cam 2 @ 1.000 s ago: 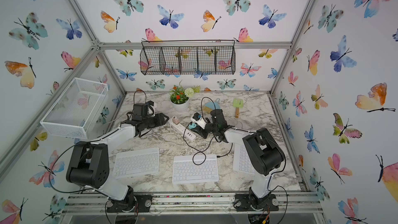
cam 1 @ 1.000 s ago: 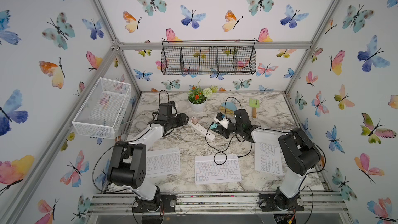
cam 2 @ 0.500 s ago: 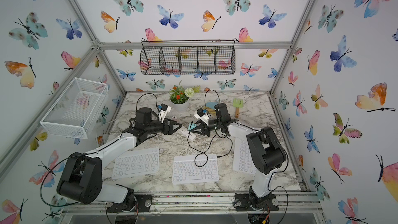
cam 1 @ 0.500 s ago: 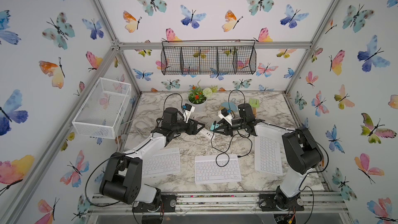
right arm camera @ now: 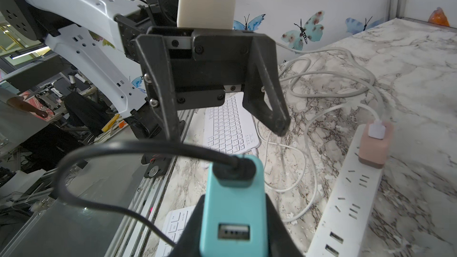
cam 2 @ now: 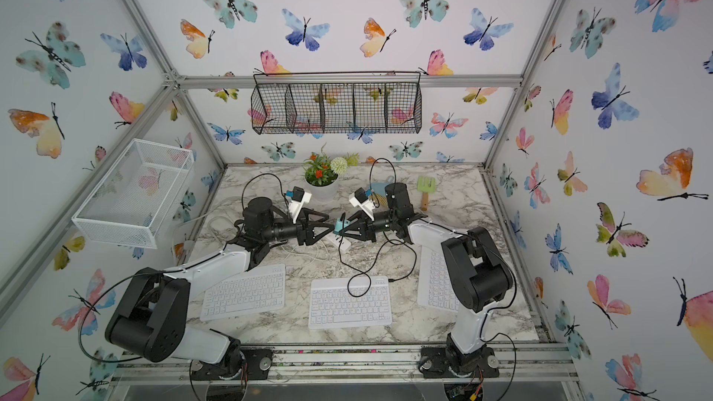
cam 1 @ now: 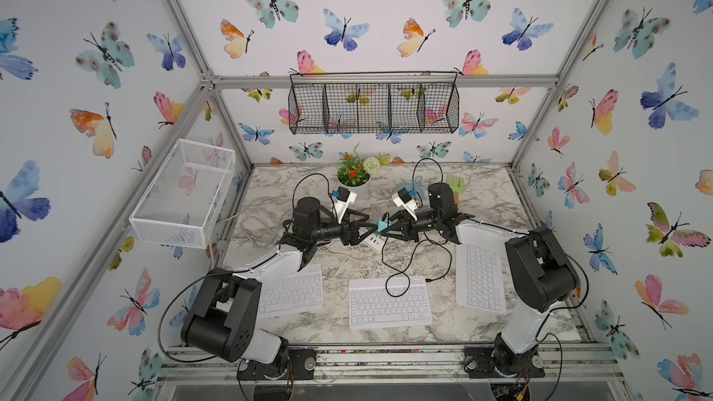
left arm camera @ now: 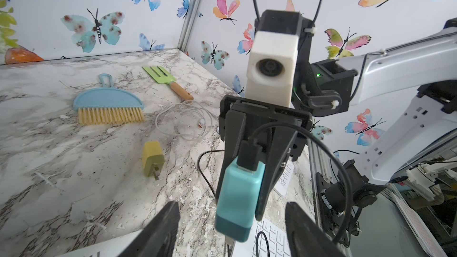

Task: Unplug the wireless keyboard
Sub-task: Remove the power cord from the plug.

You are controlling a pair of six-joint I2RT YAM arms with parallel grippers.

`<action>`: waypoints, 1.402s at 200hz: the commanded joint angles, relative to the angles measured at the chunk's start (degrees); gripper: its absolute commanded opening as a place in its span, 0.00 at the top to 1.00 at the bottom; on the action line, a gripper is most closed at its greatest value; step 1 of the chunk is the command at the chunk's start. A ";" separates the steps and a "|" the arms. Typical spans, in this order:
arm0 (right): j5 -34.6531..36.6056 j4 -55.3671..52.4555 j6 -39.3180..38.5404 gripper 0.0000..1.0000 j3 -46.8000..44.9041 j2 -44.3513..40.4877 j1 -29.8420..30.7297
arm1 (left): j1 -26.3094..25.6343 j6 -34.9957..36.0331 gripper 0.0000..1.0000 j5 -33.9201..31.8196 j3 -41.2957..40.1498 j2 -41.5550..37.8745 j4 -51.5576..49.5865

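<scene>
My right gripper [right arm camera: 233, 231] is shut on a teal charger block [right arm camera: 233, 208], held above the table, with a black USB plug [right arm camera: 233, 169] in its far end. From the plug a black cable [cam 1: 397, 264] hangs down to the back edge of the middle white keyboard [cam 1: 389, 304]. My left gripper [left arm camera: 230, 233] faces it tip to tip and stands open, its fingers [left arm camera: 158, 231] apart from the block [left arm camera: 238, 199] on both sides. In both top views the two grippers [cam 1: 372, 230] [cam 2: 341, 230] meet over the power strip [cam 1: 372, 241].
Two more white keyboards lie left [cam 1: 291, 291] and right [cam 1: 480, 277]. A pink charger [right arm camera: 373, 147] with a white cable sits in the power strip [right arm camera: 346, 194]. A yellow charger [left arm camera: 152, 158], coiled white cable [left arm camera: 183, 122], blue brush [left arm camera: 108, 105], green fork [left arm camera: 165, 80] and plant pot [cam 1: 353, 177] stand behind.
My right gripper has lifted the teal block up off the strip. My left arm swung from the back left to the middle, and its jaws have widened.
</scene>
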 commanded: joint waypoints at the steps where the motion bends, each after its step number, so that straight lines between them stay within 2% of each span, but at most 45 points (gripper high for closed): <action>1: -2.69 5.09 5.11 0.81 -1.02 -0.63 -0.24 | -0.73 -4.82 0.31 2.94 0.08 2.39 10.43; 82: -3.53 9.78 9.63 0.83 -2.01 0.03 -0.15 | -3.20 -10.36 0.42 4.06 0.93 7.90 19.50; 149: -4.10 9.72 9.55 0.84 -2.51 0.15 -0.02 | -3.21 -14.46 0.61 5.15 0.70 9.80 24.51; 172: -3.42 9.91 10.07 0.84 -2.36 0.02 -0.02 | -3.34 -14.33 0.61 6.14 0.36 9.91 24.51; 197: -3.61 11.10 11.36 0.83 -1.87 0.25 0.00 | -3.40 -14.11 0.52 7.45 -0.35 9.91 24.46; 212: -3.91 11.88 11.97 0.83 -1.95 0.34 -0.04 | -3.39 -13.67 0.51 7.24 -1.03 9.73 24.06; 280: -4.54 11.81 11.74 0.83 -2.48 0.64 0.00 | -3.46 -12.69 0.65 6.92 0.24 10.23 21.60</action>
